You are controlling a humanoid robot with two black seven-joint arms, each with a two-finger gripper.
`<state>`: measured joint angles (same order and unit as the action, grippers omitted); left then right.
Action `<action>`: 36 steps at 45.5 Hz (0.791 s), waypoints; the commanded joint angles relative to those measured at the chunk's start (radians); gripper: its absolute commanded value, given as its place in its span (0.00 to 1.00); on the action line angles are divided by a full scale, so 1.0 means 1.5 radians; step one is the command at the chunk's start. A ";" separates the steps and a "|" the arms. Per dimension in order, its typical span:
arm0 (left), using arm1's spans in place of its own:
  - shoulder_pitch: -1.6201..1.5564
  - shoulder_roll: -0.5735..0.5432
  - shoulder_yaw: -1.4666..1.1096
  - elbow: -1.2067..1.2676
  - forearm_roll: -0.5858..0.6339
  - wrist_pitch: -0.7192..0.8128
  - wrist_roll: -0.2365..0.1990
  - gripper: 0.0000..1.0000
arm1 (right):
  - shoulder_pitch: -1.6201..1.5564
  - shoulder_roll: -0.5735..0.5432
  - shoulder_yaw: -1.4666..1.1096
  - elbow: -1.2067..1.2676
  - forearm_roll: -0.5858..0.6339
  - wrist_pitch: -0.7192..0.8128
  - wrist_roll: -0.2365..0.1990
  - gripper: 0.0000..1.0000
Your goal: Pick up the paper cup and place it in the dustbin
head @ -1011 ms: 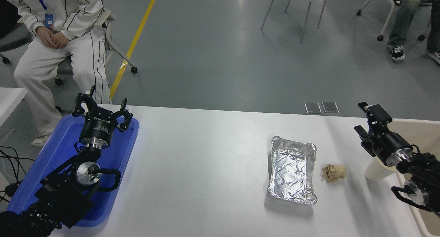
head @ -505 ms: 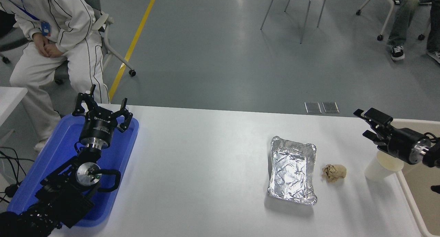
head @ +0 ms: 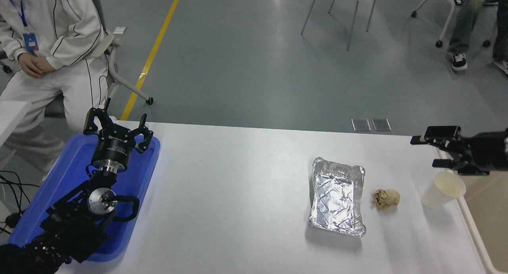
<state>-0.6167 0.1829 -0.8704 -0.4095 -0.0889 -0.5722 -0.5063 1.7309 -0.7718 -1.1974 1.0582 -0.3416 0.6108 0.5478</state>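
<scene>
1. The right gripper (head: 430, 151) was seen with fingers spread, holding nothing; the paper cup (head: 442, 190) stood just below them.
2. The white table (head: 238, 194) was bordered by the dustbin (head: 472, 222), above a grey floor (head: 254, 59).
3. The left gripper (head: 117, 125) was parked, fingers spread.

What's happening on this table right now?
The right end effector, open and empty, hovers just beyond the upright cup, which stands on the table beside the bin at the right edge. A brown paper ball and a foil tray lie to the cup's left. The left end effector is parked over the blue tray. A person sits at the far left. The cup is not yet picked up.
</scene>
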 commanded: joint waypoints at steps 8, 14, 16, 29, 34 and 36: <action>0.001 0.001 0.000 0.001 0.000 0.001 0.000 1.00 | 0.258 0.070 -0.157 0.006 -0.136 0.116 -0.096 1.00; 0.001 0.001 0.000 0.001 0.000 0.001 0.000 1.00 | 0.283 0.094 -0.153 0.007 -0.161 0.116 -0.150 1.00; 0.001 0.001 0.000 0.001 0.000 0.001 0.000 1.00 | 0.285 0.101 -0.149 0.007 -0.161 0.116 -0.158 1.00; 0.000 0.000 -0.001 0.000 0.000 0.000 0.000 1.00 | 0.344 0.129 -0.155 0.007 -0.156 0.116 -0.158 1.00; 0.000 0.001 -0.001 0.000 0.000 0.000 0.000 1.00 | 0.346 0.132 -0.159 0.007 -0.150 0.116 -0.158 1.00; 0.000 0.000 -0.001 0.000 0.000 0.000 0.000 1.00 | 0.346 0.131 -0.159 0.007 -0.141 0.116 -0.158 1.00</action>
<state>-0.6154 0.1830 -0.8709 -0.4086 -0.0889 -0.5710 -0.5063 2.2081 -0.5943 -1.4220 1.0683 -0.5668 0.7809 0.3241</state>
